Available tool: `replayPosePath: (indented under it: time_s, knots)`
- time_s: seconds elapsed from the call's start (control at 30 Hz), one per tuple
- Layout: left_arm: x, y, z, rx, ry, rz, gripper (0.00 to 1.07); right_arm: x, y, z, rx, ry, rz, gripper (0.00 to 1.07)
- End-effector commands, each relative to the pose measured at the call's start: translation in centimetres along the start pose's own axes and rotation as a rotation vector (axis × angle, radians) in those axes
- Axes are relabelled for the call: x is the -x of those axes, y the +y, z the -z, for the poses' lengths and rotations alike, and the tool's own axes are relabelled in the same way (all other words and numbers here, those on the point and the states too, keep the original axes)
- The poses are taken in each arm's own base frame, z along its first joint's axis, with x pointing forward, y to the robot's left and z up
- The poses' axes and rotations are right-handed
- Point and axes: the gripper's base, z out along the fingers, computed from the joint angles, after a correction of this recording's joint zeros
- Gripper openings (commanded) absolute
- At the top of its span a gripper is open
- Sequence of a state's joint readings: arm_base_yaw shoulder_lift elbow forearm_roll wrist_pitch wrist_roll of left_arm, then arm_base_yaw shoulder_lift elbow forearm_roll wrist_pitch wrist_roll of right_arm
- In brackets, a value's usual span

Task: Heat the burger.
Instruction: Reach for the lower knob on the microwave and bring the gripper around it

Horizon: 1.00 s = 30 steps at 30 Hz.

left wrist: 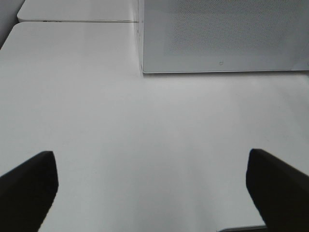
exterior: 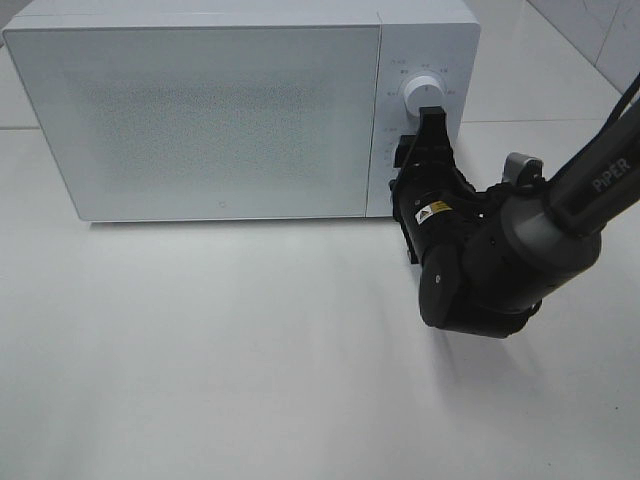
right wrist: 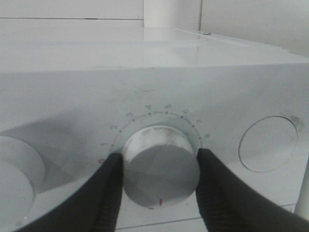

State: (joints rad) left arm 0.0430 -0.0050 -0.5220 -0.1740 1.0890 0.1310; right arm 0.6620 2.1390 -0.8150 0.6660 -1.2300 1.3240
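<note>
Right hand (right wrist: 159,157) clenched on timer dial (right wrist: 161,169) of microwave (exterior: 240,110); left hand (left wrist: 150,157) released above worktop (left wrist: 120,125) before microwave. Burger unseen, presumably behind shut door (exterior: 150,130). Risk: pads (right wrist: 106,193) slip on smooth dial, leaving timer short.

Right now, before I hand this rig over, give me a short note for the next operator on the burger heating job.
Left gripper: open, empty, over the bare table.
Right gripper: shut on the numbered dial of the microwave.
Burger: not in any view. The door is closed, so I cannot confirm it is inside.
Done: door closed, dial gripped.
Left: turn the dial to set a time, release it, then probably check that heating starts.
</note>
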Motion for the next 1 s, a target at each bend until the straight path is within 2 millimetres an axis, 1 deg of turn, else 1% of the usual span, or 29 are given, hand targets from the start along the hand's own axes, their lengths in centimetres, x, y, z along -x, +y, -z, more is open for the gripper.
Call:
replayPosePath:
  time_s: [0.03, 0.33, 0.43, 0.5, 0.53, 0.6, 0.63, 0.7, 0.8, 0.83, 1.0]
  knots:
    - [-0.1, -0.1, 0.2, 0.001, -0.030, 0.002, 0.98, -0.6, 3.2, -0.1, 0.253, 0.013, -0.056, 0.01]
    - [-0.1, -0.1, 0.2, 0.001, -0.030, 0.002, 0.98, -0.3, 3.2, -0.2, 0.246, -0.017, -0.068, 0.02]
    - [-0.1, -0.1, 0.2, 0.001, -0.030, 0.002, 0.98, -0.1, 3.1, -0.2, 0.241, -0.038, -0.058, 0.05]
    - [-0.1, -0.1, 0.2, 0.001, -0.030, 0.002, 0.98, 0.0, 3.1, -0.2, 0.237, -0.056, -0.043, 0.11]
    - [-0.1, -0.1, 0.2, 0.001, -0.030, 0.002, 0.98, 0.0, 3.1, -0.2, 0.237, -0.056, -0.043, 0.11]
    - [-0.1, -0.1, 0.2, 0.001, -0.030, 0.002, 0.98, 0.1, 3.0, -0.2, 0.233, -0.069, -0.023, 0.19]
    - [-0.1, -0.1, 0.2, 0.001, -0.030, 0.002, 0.98, 0.1, 3.0, -0.2, 0.233, -0.069, -0.023, 0.19]
    - [-0.1, -0.1, 0.2, 0.001, -0.030, 0.002, 0.98, 0.2, 3.0, -0.2, 0.232, -0.072, -0.003, 0.29]
    - [-0.1, -0.1, 0.2, 0.001, -0.030, 0.002, 0.98, 0.2, 3.0, -0.2, 0.232, -0.073, 0.002, 0.31]
    - [-0.1, -0.1, 0.2, 0.001, -0.030, 0.002, 0.98, 0.2, 3.0, -0.2, 0.230, -0.081, 0.013, 0.35]
    - [-0.1, -0.1, 0.2, 0.001, -0.030, 0.002, 0.98, 0.5, 2.9, -0.2, 0.220, -0.113, 0.021, 0.38]
